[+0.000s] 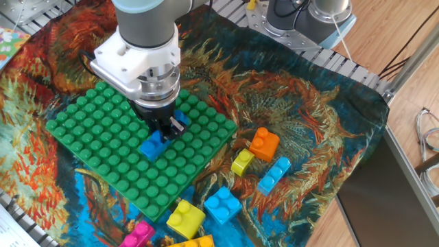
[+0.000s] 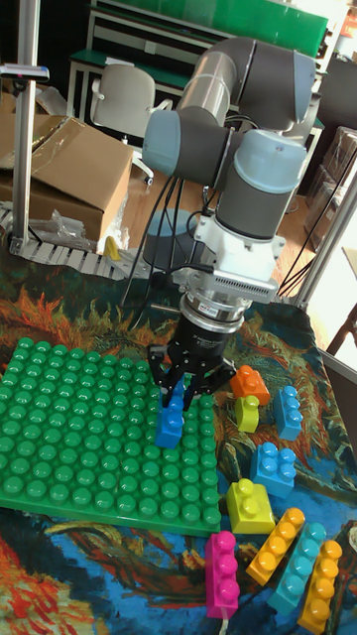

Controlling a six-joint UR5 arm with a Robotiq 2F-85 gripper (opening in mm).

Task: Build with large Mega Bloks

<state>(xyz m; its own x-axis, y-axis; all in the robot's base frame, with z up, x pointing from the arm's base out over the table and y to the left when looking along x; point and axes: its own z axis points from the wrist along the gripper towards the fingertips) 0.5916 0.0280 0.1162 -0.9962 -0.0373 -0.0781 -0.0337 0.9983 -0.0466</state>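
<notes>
Gripping one blue brick [image 2: 171, 425], the hand [image 2: 182, 393].

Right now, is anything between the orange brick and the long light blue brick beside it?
No. In the tall fixed view the orange brick and light blue brick are separated only by bare cloth.

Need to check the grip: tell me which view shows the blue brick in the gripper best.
The tall fixed view: the blue brick hangs clear between the gripper fingers, over the green baseplate. In the fixed view, the gripper hides part of the brick.
</notes>
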